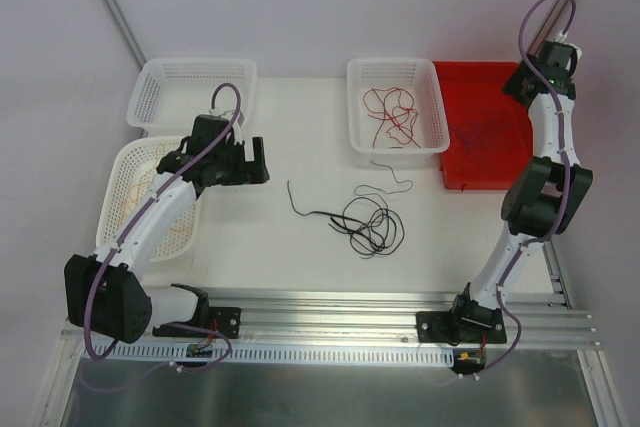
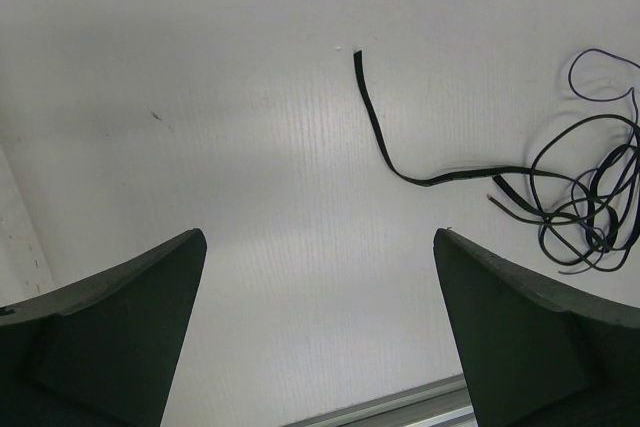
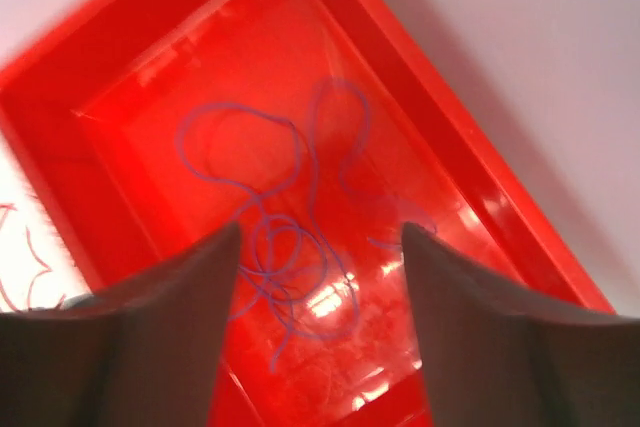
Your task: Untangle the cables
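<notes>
black cables lay tangled mid table, red cables in white basket, purple cables in red tray. l gripper hung open & empty nr the black tail; r gripper open & empty over tray.

Bright even light, blurry right-wrist view

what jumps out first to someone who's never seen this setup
The bright red tray at the back right catches the eye, with a purple cable curled inside and the open right gripper above it. Next comes the loose knot of black cables in the middle of the white table, to the right of the open left gripper. Behind it, a white basket holds a red cable.
</notes>
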